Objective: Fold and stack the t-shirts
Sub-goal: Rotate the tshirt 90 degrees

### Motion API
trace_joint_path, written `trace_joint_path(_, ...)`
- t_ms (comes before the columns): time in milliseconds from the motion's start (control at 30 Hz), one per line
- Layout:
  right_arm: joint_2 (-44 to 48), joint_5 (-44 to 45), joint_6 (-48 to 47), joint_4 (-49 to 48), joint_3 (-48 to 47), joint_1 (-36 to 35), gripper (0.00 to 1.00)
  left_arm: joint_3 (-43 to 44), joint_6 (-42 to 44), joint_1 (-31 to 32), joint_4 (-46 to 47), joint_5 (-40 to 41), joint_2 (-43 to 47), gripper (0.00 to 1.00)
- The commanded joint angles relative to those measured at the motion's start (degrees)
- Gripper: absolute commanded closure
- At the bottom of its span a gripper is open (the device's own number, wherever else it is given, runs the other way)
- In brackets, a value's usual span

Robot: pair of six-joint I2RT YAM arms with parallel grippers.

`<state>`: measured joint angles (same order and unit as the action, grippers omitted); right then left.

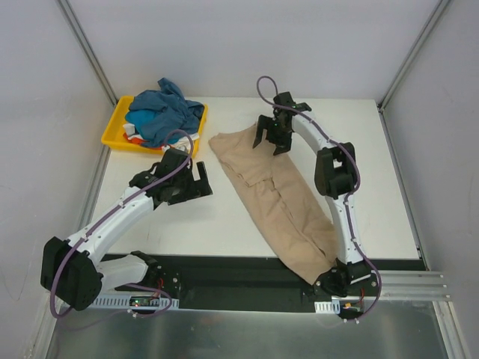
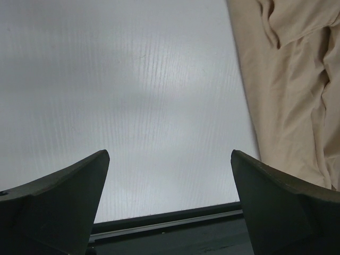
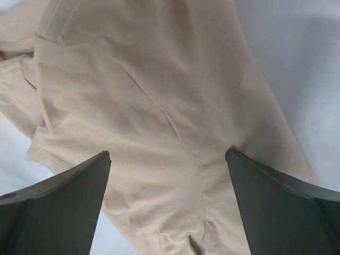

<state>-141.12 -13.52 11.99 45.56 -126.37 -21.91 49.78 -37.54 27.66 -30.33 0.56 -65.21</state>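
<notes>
White table [image 1: 194, 224]: bare surface open between the arms; walls close on three sides.
Long beige-tan cloth t-shirt [image 1: 277, 202]: bunched diagonal strip running from centre-far to the near edge by the right base.
Teal-blue t-shirt [image 1: 161, 112]: heaped in the shallow yellow plastic tray [image 1: 112, 136], far-left corner.
Left gripper [image 1: 202, 179]: arm stretched forward, jaws wide, empty, over bare table beside the beige shirt.
Right gripper [image 1: 269, 142]: arm arched, jaws wide, empty, above the shirt's far end.

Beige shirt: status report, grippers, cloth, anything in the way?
Left gripper open over bare table. Right gripper open above beige shirt, not gripping. Shirt lies long, rumpled. Blue shirt heaped in yellow tray, nothing blocking.
</notes>
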Motion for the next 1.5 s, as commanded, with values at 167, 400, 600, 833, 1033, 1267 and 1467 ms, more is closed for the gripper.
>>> trace_joint_path(167, -6.9, 5.2, 12.8, 0.6, -7.1, 14.6, 0.03, 6.2, 0.8, -0.3, 2.3, -0.4, -7.6, 0.01)
trace_joint_path(400, -5.9, -2.0, 14.2, -7.3, -12.3, 21.6, 0.04, 8.5, 1.6, -0.3, 2.3, -0.5, -9.1, 0.0)
trace_joint_path(600, 15.8, -3.1, -5.0, -2.4, -1.3, 20.9, 0.03, 8.2, 2.5, -0.3, 2.4, -2.4, -6.7, 0.01)
trace_joint_path(833, 45.3, 17.2, -15.2, -0.9, 40.6, 15.9, 0.03, 5.2, 1.5, 0.3, 3.3, -4.9, -4.8, 0.01)
trace_joint_path(1033, 59.3, 17.7, -8.1, -0.5, 69.1, 7.9, 0.04, 2.4, 2.1, 0.8, 3.5, -6.4, -0.5, 0.01)
trace_joint_path(1267, 62.2, 17.4, -6.3, -3.1, 78.6, 5.2, 0.03, -0.4, 1.2, 0.9, 4.1, -6.5, 2.4, 0.01)
trace_joint_path(1467, 52.9, 11.9, -2.0, -7.9, 78.2, 1.5, 0.03, -1.5, 0.6, 1.0, 4.1, -6.6, 3.9, 0.01)
